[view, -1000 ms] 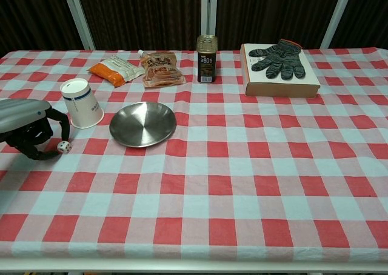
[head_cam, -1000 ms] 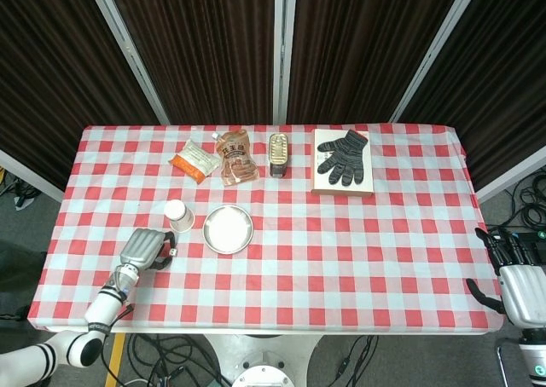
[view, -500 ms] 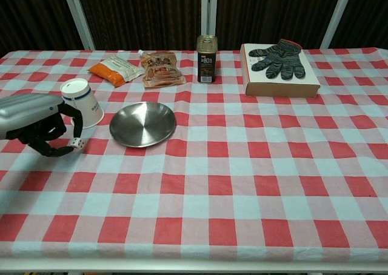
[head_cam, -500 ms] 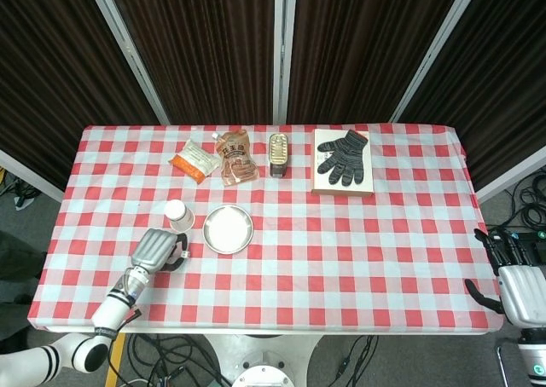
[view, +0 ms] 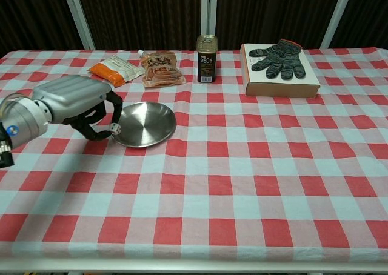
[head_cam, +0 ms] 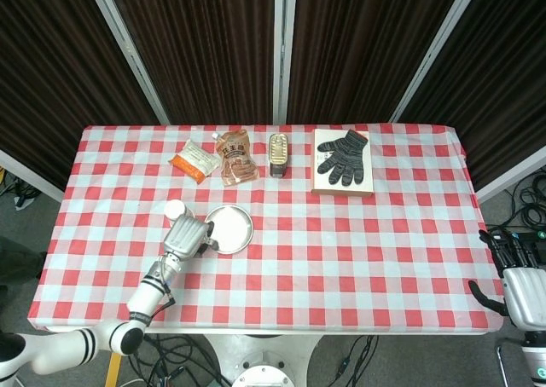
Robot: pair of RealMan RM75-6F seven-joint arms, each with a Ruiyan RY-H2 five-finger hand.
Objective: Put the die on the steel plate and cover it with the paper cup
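The left robot hand [view: 76, 102] is pinching the small white die [view: 114, 128] in its curled fingers. The die is up off the bench [view: 242, 178], right at the near left edge of the steel plate [view: 145, 122]. The plate sits just to the right of this robot hand. The paper cup [head_cam: 175, 209] stands just behind the robot hand, upside down. In the chest view the robot hand hides it.

Further back from the robot hand lie an orange packet [view: 115, 68] and a brown snack bag [view: 160, 68]. A tin can [view: 207, 59] stands to the right of them. Far to the right, a striped glove [view: 277, 58] lies on a flat box [view: 280, 81].

The right robot hand [head_cam: 519, 276] is far away, off the right end of the bench. It holds nothing and its fingers are spread a little.
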